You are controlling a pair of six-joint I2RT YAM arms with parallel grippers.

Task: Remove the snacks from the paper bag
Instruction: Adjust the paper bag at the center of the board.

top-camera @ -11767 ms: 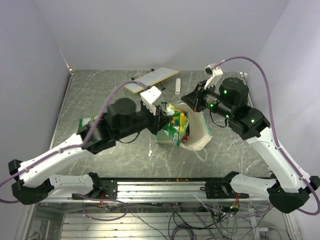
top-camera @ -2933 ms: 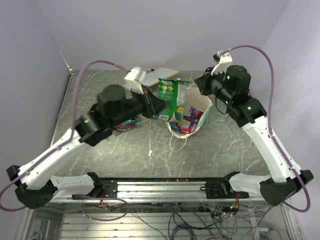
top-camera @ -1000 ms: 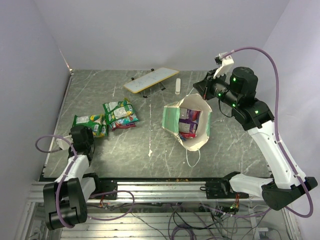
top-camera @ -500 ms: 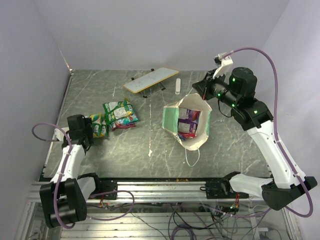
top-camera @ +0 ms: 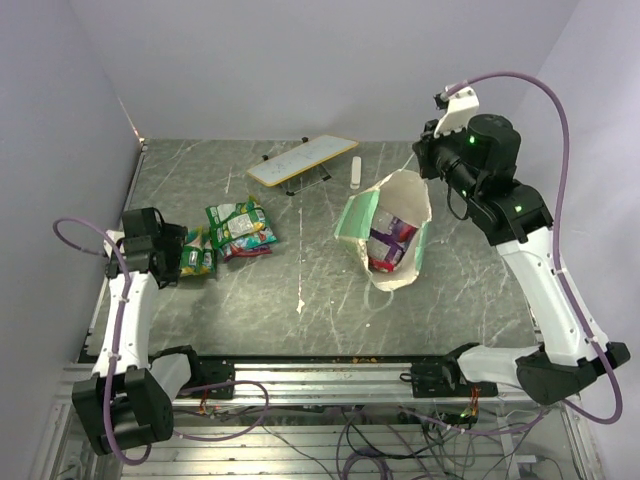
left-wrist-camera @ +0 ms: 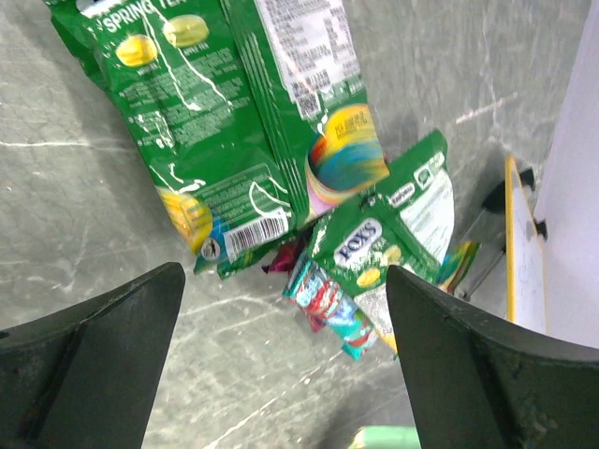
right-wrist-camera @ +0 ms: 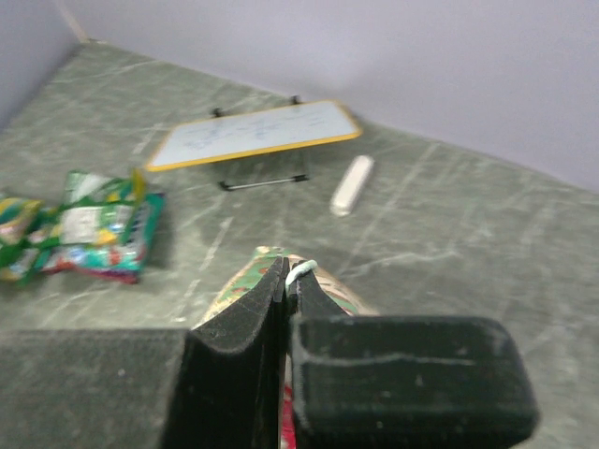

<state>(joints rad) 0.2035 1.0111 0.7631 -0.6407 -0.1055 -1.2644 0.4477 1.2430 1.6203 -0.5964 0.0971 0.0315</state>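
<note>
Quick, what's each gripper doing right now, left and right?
Left gripper: open, holding nothing, near the snacks.
Right gripper: closed on the paper bag at its top edge.

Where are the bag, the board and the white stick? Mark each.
bag (top-camera: 353, 216), top view, green side wall.
board (top-camera: 303, 158), top view, white face.
white stick (right-wrist-camera: 353, 184), right wrist view, its middle.

The right gripper (right-wrist-camera: 286, 281) hides most of the paper bag (right-wrist-camera: 240, 284) from its own camera, the left wrist view cuts the big green packet (left-wrist-camera: 178, 122) at its top edge, a pink packet (left-wrist-camera: 284, 254) shows only a corner, and the writing on the white board (right-wrist-camera: 257, 131) is blurred.
</note>
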